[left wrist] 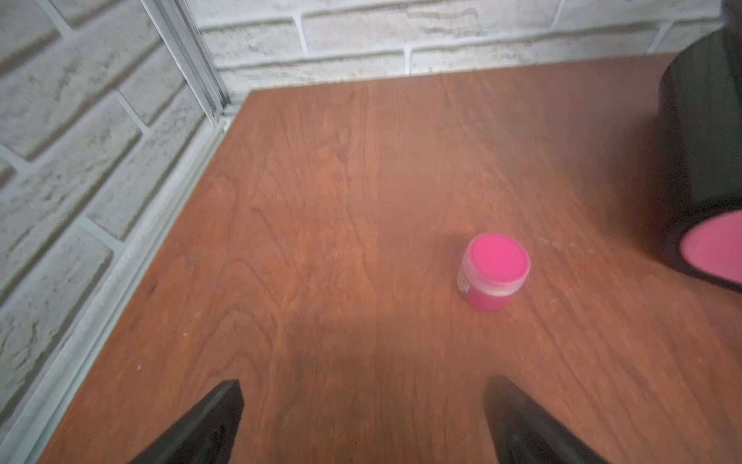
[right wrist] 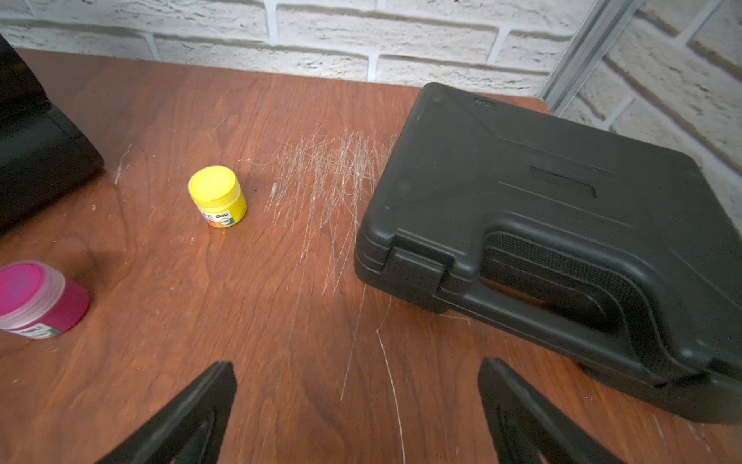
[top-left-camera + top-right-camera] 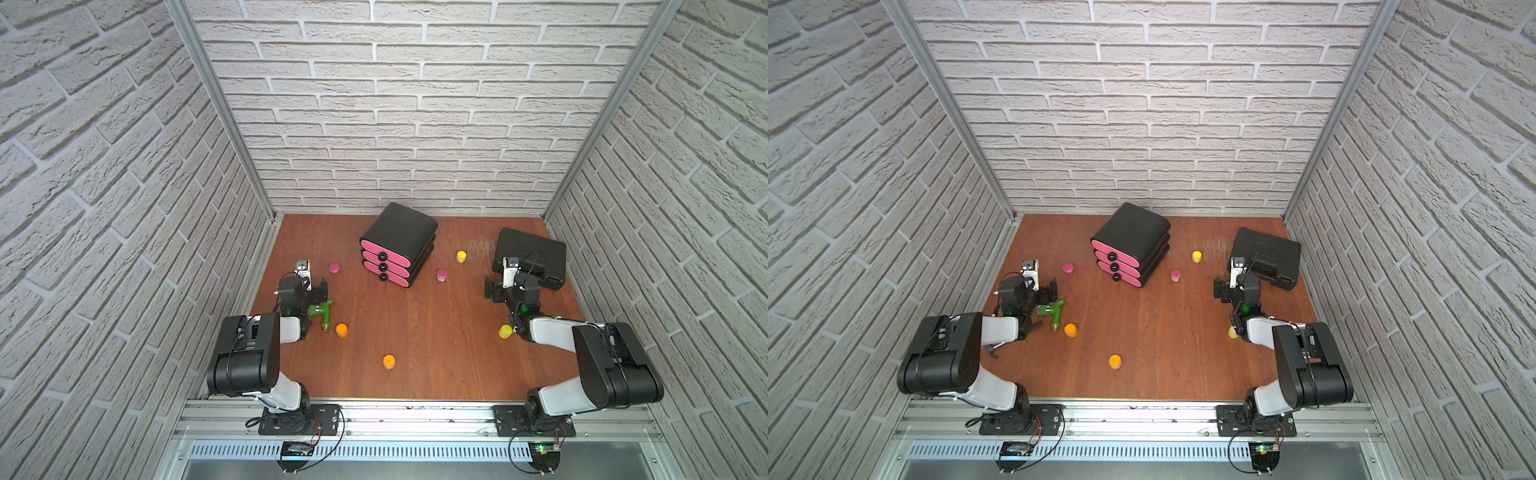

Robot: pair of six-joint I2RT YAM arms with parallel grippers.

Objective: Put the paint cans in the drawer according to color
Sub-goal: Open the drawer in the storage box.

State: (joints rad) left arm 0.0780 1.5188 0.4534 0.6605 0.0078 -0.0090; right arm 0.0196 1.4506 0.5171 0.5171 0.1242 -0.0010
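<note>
6 paint cans point(image 3: 389, 360) dot the table point(image 3: 436, 332) with all 3 drawers point(image 3: 399, 266) shut and the left tool point(image 1: 363, 385) and right tool point(image 2: 357, 365) both wide and empty, so it seems best to pull 1 knob point(image 3: 382, 255) straight out first.

This looks like a lab's robot test cell: brick-pattern panels point(image 3: 374, 124) in aluminium framing point(image 3: 216, 104) box in a wooden tabletop point(image 3: 436, 353), with a left arm point(image 3: 245, 357) and a right arm point(image 3: 611, 361) bolted to a slotted rail point(image 3: 415, 419).
</note>
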